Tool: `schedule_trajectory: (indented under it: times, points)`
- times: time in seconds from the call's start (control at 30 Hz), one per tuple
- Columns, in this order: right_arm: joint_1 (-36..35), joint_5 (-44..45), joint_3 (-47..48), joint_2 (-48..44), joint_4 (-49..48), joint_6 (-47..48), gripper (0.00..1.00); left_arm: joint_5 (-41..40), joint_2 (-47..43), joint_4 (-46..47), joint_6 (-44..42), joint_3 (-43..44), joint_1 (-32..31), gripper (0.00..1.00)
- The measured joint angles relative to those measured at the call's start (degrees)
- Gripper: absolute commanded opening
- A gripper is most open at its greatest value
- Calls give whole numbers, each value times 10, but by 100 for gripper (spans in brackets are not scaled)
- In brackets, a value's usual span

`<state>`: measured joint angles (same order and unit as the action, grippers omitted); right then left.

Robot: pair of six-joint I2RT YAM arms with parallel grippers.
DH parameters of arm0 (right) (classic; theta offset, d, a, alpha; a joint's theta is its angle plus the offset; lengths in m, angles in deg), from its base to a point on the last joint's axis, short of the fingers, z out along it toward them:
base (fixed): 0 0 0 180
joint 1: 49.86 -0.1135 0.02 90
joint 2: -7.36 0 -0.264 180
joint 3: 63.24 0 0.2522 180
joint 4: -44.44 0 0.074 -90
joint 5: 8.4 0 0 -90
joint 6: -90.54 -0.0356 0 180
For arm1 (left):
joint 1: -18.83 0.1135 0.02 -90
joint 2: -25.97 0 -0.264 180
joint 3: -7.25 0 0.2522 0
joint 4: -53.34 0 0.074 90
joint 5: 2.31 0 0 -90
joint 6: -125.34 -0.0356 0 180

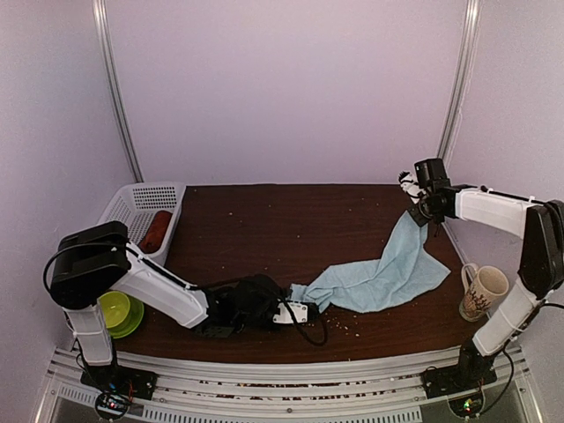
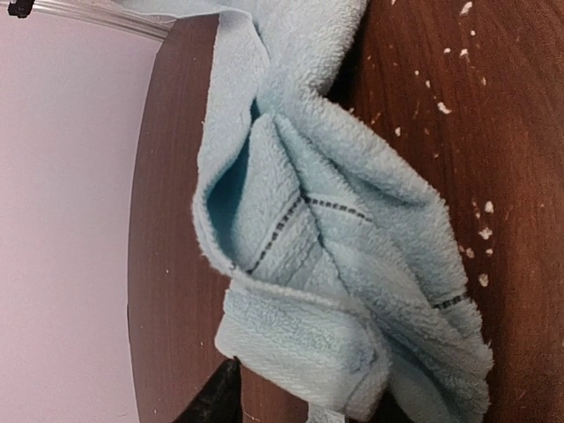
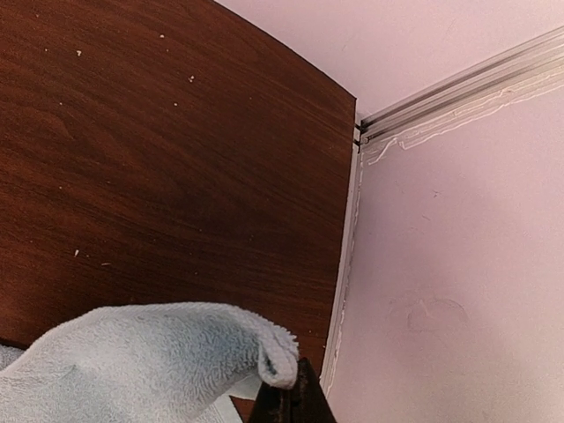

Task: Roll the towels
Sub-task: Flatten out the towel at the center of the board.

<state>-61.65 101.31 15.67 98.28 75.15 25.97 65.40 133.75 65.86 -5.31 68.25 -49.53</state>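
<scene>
Dark tabletop (image 1: 264,220) is carrying the pale-blue towel (image 1: 379,280), its long axis running from just ahead of the left gripper (image 1: 300,310), grip impossible to tell, up to the right gripper (image 1: 423,211), which is pinching the far corner aloft

Bunched light-blue towel (image 2: 335,264) on dark wooden table (image 2: 520,132), pale crumbs (image 2: 483,233) scattered at right

We can read no text, label, brand or number anywhere. The mug (image 1: 483,291) carries dark printed markings, but they are too small for us to make out.
</scene>
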Motion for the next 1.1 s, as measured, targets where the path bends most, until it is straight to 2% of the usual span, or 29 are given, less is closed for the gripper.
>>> schedule_trajectory:
  times: [0.17,0.3,0.57,0.87,1.1]
  points:
    - [3,4,13,24,2,0,0,-11,0,3,1,-5,-19,44]
    - [7,8,23,46,4,0,0,-16,0,2,1,-8,-31,42]
    - [9,9,24,49,11,0,0,-47,25,8,-1,0,-49,41]
    - [9,8,24,49,17,-2,0,-128,33,82,-18,-17,-58,43]
    - [9,7,24,49,18,-2,0,-136,32,93,-26,-30,-71,43]
